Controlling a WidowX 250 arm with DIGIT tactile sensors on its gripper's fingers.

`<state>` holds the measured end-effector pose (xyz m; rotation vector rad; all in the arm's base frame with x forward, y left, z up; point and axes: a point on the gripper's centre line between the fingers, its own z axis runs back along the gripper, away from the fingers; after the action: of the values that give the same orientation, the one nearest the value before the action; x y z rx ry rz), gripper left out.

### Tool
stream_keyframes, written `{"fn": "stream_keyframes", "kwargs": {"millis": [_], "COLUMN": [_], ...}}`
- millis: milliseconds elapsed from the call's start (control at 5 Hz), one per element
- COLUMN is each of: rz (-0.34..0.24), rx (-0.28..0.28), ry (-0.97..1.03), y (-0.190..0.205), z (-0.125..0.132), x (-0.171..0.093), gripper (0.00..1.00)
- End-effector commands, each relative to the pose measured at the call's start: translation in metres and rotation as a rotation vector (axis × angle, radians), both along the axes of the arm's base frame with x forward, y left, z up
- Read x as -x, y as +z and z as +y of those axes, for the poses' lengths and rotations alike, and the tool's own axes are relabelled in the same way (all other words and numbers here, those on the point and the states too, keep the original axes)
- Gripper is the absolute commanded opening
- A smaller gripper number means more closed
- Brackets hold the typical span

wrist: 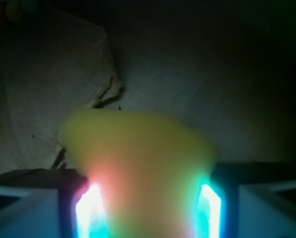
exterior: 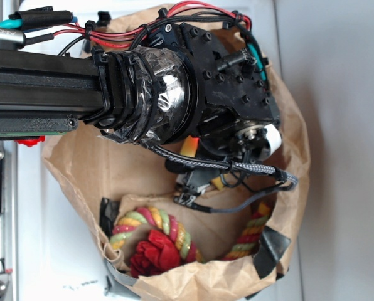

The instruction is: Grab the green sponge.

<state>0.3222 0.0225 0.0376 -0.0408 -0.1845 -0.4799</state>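
The green sponge (wrist: 138, 148) is a yellow foam block that fills the middle of the wrist view. It is wide at its far end and narrows where it passes between my fingers. My gripper (wrist: 148, 201) is shut on it, the glowing left pad (wrist: 91, 208) and right pad (wrist: 210, 206) pressing its two sides. In the exterior view my arm (exterior: 174, 81) reaches down into a brown paper bag (exterior: 80, 163) and hides the fingers. Only a small yellow-orange patch of the sponge (exterior: 190, 148) shows under the wrist.
A red, yellow and green braided rope toy (exterior: 152, 229) lies in the bag's near part, around a red fabric piece (exterior: 154, 254). The bag's crumpled walls rise round the wrist. Cables (exterior: 262, 169) hang from the arm. Wrinkled brown paper (wrist: 53, 84) lies beyond the sponge.
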Motion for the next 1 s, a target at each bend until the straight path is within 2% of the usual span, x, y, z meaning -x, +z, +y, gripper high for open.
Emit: {"fn": "stream_keyframes", "kwargs": {"millis": [0, 200, 400, 600, 800], "rz": [-0.059, -0.099, -0.145, -0.169, -0.162], "rx": [-0.022, 0.016, 0.058, 0.056, 0.063], "ry": [0.002, 0.052, 0.136, 0.210, 0.289], "y": [0.023, 0.048, 0.087, 0.126, 0.149], "z": [-0.002, 0.001, 0.012, 0.018, 0.028], "x": [0.006, 0.032, 0.046, 0.057, 0.060], "gripper": [0.00, 0.00, 0.00, 0.00, 0.00]}}
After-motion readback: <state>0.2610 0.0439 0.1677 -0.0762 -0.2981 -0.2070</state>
